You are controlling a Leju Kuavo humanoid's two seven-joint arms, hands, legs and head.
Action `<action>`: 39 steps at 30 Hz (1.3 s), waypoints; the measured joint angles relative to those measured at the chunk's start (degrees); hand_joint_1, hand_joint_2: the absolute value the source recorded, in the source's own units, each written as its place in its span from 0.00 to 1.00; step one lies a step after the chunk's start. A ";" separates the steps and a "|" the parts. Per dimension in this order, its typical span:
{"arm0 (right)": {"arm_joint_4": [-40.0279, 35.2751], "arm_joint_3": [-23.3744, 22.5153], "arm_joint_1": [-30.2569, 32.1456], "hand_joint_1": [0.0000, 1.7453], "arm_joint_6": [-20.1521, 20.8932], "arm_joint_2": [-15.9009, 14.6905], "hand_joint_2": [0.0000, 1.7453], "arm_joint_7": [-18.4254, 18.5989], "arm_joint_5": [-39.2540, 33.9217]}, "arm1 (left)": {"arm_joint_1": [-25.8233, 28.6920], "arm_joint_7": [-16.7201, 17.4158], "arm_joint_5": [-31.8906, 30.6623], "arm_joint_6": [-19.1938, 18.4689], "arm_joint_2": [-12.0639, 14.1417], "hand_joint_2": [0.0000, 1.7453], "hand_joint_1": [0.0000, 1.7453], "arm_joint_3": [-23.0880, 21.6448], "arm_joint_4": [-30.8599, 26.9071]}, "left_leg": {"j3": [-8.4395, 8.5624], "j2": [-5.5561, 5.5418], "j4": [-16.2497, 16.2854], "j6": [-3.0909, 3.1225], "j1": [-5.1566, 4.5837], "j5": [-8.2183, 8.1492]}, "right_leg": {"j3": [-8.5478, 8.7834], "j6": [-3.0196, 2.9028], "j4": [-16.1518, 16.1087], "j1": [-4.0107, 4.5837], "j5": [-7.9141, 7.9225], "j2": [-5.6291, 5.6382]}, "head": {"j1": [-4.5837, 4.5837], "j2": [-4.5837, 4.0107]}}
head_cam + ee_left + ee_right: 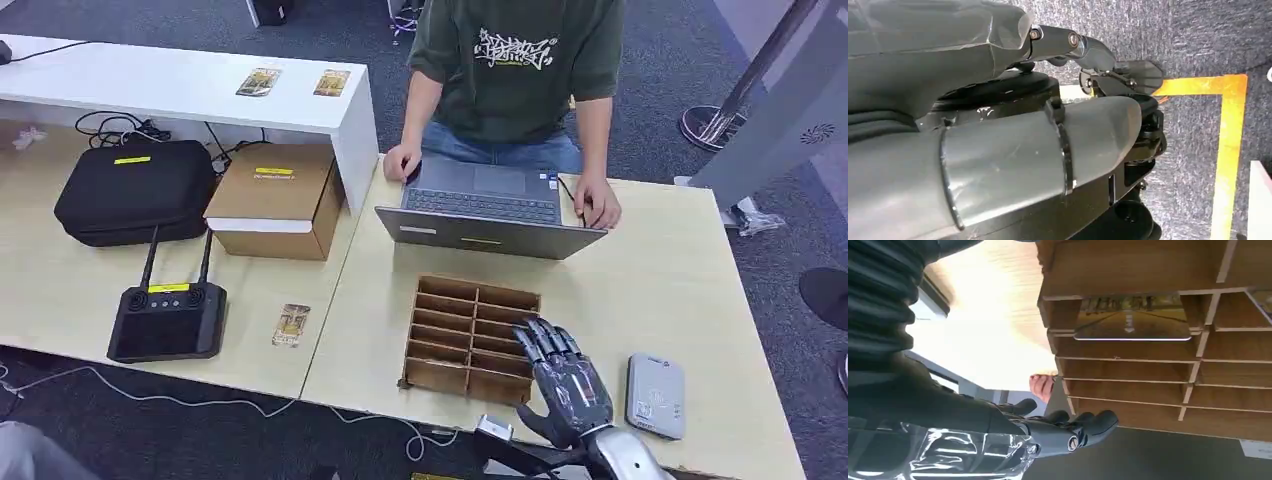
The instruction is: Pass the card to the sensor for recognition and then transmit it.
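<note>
A card [1133, 320] with a road picture stands in one slot of the wooden slotted rack [470, 300], whose dividers [1128, 350] pass close in the right wrist view. My right hand [560, 380] hovers over the rack's near right corner, fingers [1073, 432] stretched out and apart, holding nothing. The grey card sensor [656, 395] lies flat on the table just right of that hand. A second card [1263, 302] peeks from a neighbouring slot. Another card [291, 324] lies loose on the left table. My left hand [998, 150] hangs over grey carpet with nothing in it.
A person sits behind the rack with hands at the sides of a laptop [485, 205]. On the left table are a black case [135, 190], a cardboard box [275, 195] and a remote controller [167, 320]. Two cards [259, 82] lie on the white shelf [180, 90].
</note>
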 joint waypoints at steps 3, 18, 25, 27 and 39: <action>-0.02 0.13 0.28 0.00 -0.04 0.48 1.00 0.13 0.07 | -0.16 0.74 0.02 -0.33 0.15 0.00 0.00 0.00 0.00 | 0.00 0.01 0.00 0.00 0.00 0.00 | 0.00 0.00 0.00 0.00 0.00 0.01 | 0.00 0.00; -0.04 0.20 0.20 0.00 -0.15 3.58 1.00 0.09 0.28 | -0.72 3.39 -0.44 -1.40 0.79 0.00 0.00 -0.04 0.00 | -0.01 0.02 0.00 0.00 0.01 0.00 | 0.01 0.00 0.01 0.00 0.00 0.00 | 0.00 0.00; -0.02 0.22 -0.86 0.00 -0.20 5.20 1.00 -0.02 0.44 | -0.92 4.26 -0.83 -1.42 0.81 0.00 0.00 -0.11 0.02 | -0.01 0.02 -0.01 0.00 0.01 0.00 | 0.02 0.00 0.02 0.00 0.00 0.00 | 0.00 0.00; 0.13 0.20 -1.26 0.00 -0.20 5.71 1.00 -0.04 0.44 | -0.99 4.50 -0.85 -1.42 0.81 0.00 0.00 -0.13 0.02 | -0.01 0.03 -0.01 0.00 0.01 0.00 | 0.02 0.00 0.02 0.00 0.00 0.01 | 0.00 0.00; 2.53 0.20 -2.66 0.00 -0.11 8.11 1.00 -0.09 0.48 | -1.07 4.94 -0.85 -1.42 0.87 0.00 0.00 -0.15 0.02 | -0.01 0.03 -0.01 0.00 0.01 0.01 | 0.02 0.00 0.02 0.00 0.00 0.01 | 0.00 0.00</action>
